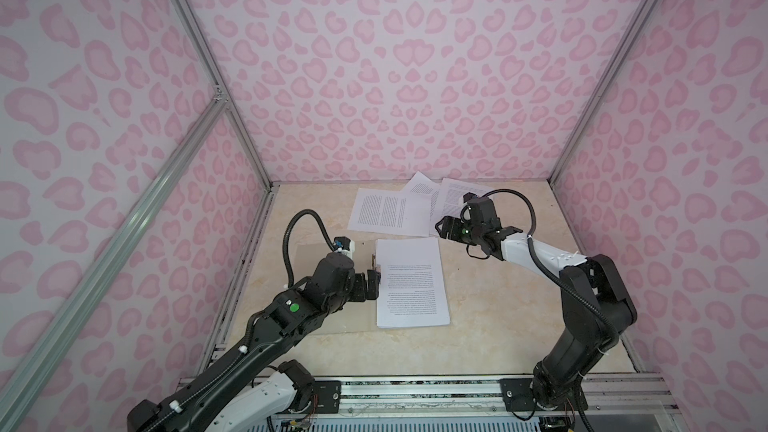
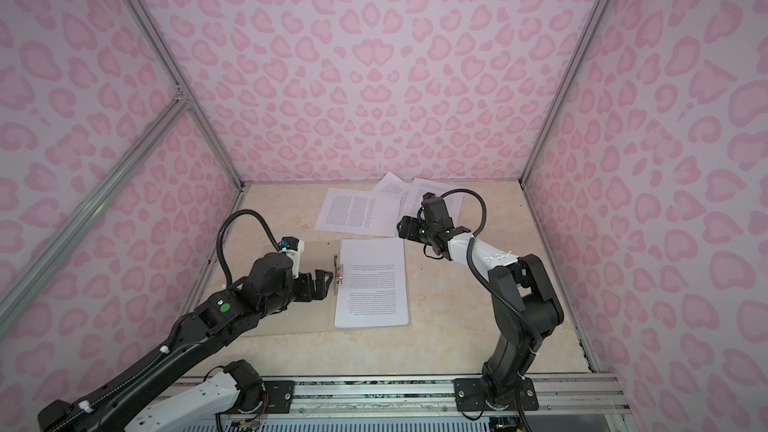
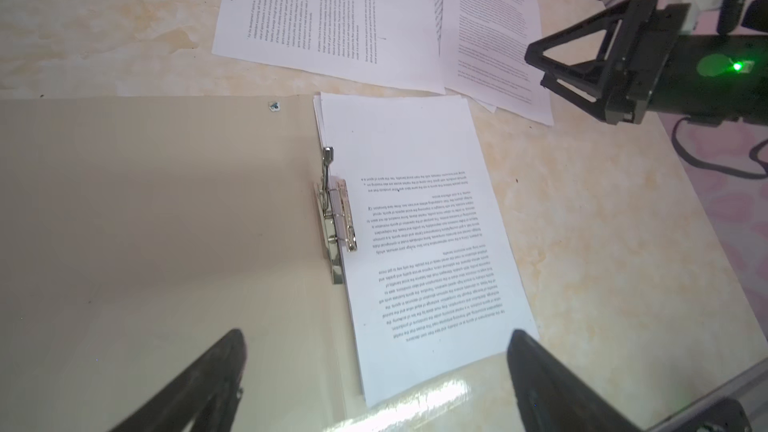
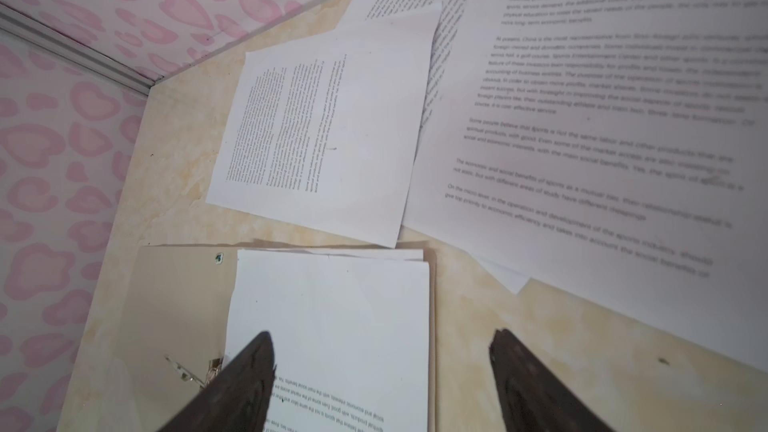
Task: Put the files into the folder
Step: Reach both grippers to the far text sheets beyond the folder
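Note:
The beige folder [image 1: 309, 252] [image 3: 145, 222] lies open on the tabletop, its metal clip [image 3: 336, 209] at the spine. A stack of files [image 1: 411, 284] [image 2: 372, 284] [image 4: 332, 305] rests on its right half, one edge beside the clip. More loose files [image 1: 388, 211] [image 3: 324, 14] [image 4: 324, 139] lie overlapping at the back of the table. My left gripper [image 1: 374, 280] [image 3: 376, 334] hovers over the spine near the clip, open and empty. My right gripper [image 1: 440, 228] [image 4: 382, 333] hangs open above the stack's far right corner, holding nothing.
Pink patterned walls [image 1: 374, 76] with aluminium frame posts enclose the cream marbled tabletop [image 1: 498, 305] on three sides. A metal rail [image 1: 415, 388] carrying both arm bases runs along the front edge. The back loose sheets reach the rear wall.

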{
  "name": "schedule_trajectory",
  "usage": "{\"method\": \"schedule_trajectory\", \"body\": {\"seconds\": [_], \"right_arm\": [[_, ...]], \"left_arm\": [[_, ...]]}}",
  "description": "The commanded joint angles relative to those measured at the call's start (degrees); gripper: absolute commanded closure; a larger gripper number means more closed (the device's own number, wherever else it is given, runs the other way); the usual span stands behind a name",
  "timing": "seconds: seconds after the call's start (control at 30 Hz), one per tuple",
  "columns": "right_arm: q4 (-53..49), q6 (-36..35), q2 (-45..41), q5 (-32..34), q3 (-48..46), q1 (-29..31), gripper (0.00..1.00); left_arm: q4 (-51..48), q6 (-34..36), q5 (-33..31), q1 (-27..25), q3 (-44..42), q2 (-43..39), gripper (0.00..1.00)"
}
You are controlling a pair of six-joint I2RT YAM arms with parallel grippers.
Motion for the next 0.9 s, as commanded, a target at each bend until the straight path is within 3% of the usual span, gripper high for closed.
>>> {"method": "schedule_trajectory", "body": {"seconds": [0.0, 0.1, 0.3, 0.47, 0.87], "right_arm": [[-2.5, -4.3, 6.4, -5.7, 7.3, -1.9, 0.18], [-3.5, -5.5, 13.1, -8.9, 15.5, -3.9, 0.19], [-9.1, -7.8, 29.9, -17.4, 37.4, -6.4, 0.23], [-11.4, -5.6, 39.5, -19.3, 50.0, -7.2, 0.23], [-15.7, 0.1, 50.8, -19.8, 63.3, -8.0, 0.25]], "left_arm": [[8.7, -1.4, 6.5, 4.3, 5.6, 8.7, 0.01], [12.5, -2.4, 11.7, 9.4, 11.0, 18.7, 0.01], [16.0, -2.8, 15.4, 16.0, 24.6, 38.4, 0.01], [16.2, -1.0, 20.2, 20.4, 36.4, 54.1, 0.02], [17.9, 2.1, 26.5, 24.3, 49.3, 70.4, 0.02]]}}
